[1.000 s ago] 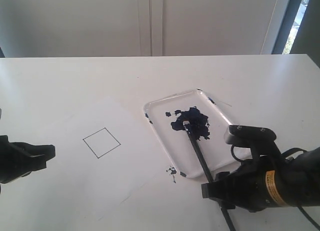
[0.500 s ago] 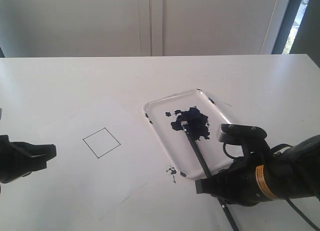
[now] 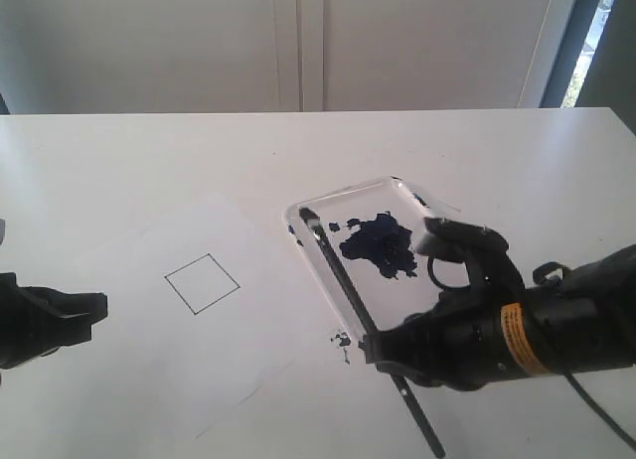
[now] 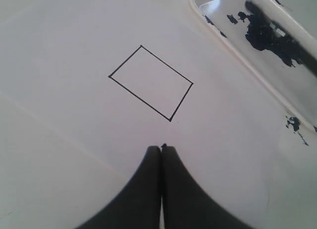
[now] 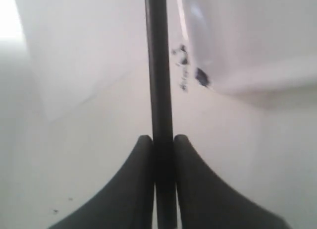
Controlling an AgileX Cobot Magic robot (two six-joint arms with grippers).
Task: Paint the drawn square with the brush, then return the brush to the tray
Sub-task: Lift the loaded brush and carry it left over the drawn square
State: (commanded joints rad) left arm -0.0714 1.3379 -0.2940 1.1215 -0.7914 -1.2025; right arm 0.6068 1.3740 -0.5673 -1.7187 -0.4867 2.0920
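Two pincers are in view, and only one is working. The right pincer [image 5: 162, 140] is clamped on the black handle of the brush [image 5: 157, 65], its jaws drawn in tight against the shaft with no gap showing. The left pincer [image 4: 161, 148] has its tips pressed together on nothing and sits high over the paper sheet [image 3: 229, 350], near the drawn square [image 4: 151, 83].

The square [image 3: 202, 283] has no paint in it yet. The brush [image 3: 343, 280] slants along the left rim of the tray [image 3: 348, 191], with its bristle end at the tray's far left corner, beside the paint puddle [image 3: 380, 245].

The grip sits far down the handle, a long way from the bristles, so any small turn of the wrist could swing the tip wide and carry paint past the thin pen lines. A loaded tip crossing the paper might also drip short of the square. Dark spatters [image 3: 343, 338] already mark the tabletop [image 3: 149, 161] by the tray's near corner.

From the exterior view I cannot tell whether the bristles touch the tray or hang just above it. The right fingertips are buried under the wrist body there. The right wrist view is blurred and cuts off the brush tip. The left arm is cropped at the frame edge.
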